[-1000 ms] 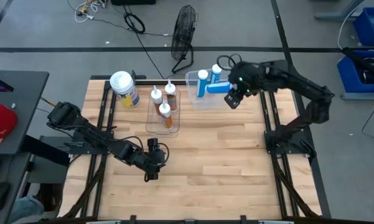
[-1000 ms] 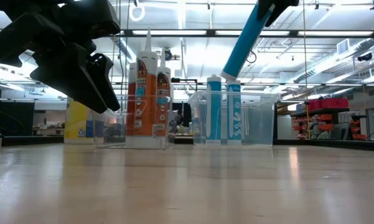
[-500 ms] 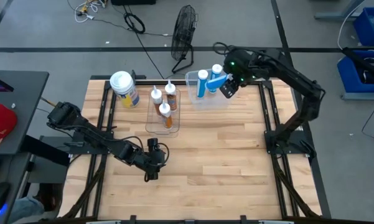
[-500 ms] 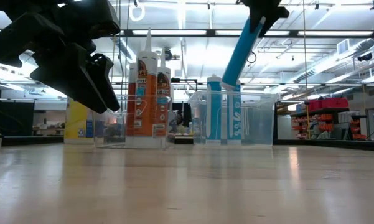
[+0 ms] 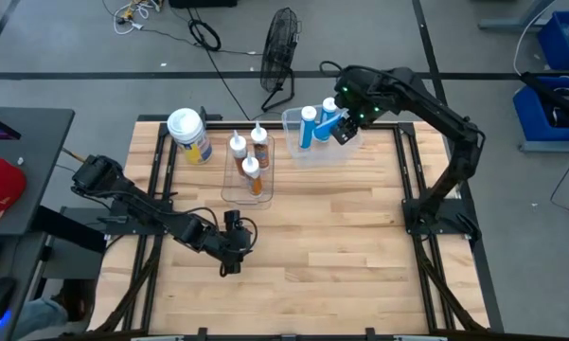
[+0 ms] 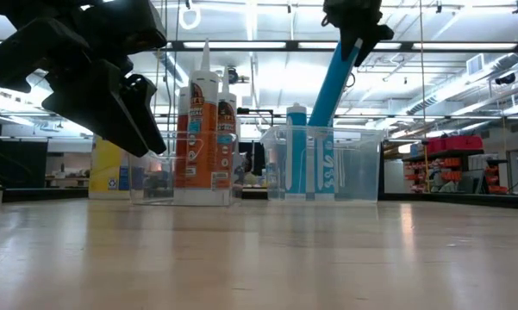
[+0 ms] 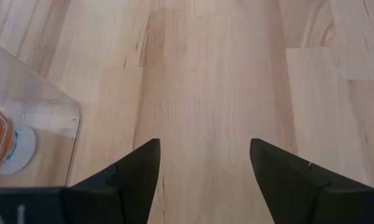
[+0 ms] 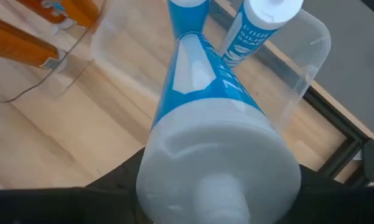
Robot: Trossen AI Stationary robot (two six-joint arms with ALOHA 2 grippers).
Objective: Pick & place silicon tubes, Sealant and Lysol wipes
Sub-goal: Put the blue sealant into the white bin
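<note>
My right gripper (image 5: 345,127) is shut on a slim blue silicone tube (image 6: 332,82) that slants down into the clear bin (image 5: 298,150) at the table's far side. Two more blue tubes (image 5: 308,124) stand upright in that bin. Three orange sealant tubes (image 5: 250,156) stand in a clear tray (image 5: 239,189) left of the bin. The Lysol wipes canister (image 5: 189,134), with a white lid and a yellow label, stands upright at the far left. My left gripper (image 5: 231,248) is open and empty over bare wood at the near left. My right gripper pinches the blue tube near its upper, white-capped end (image 8: 193,155), one finger on each side. The fingers come slanting from above and the table's right, and lie across the tube. The tube is tilted, and its lower end (image 6: 315,120) reaches down inside the bin's rim.
A black fan (image 5: 279,52) stands on the floor beyond the far edge. The table's wooden middle and near part (image 5: 341,246) is free. The tray's corner (image 7: 50,118) shows just ahead of my left gripper.
My right gripper has gone toward the table's far-left, over the clear bin, and a little down. The blue tube has tipped steeper, and its lower end has sunk into the bin beside the standing tubes.
</note>
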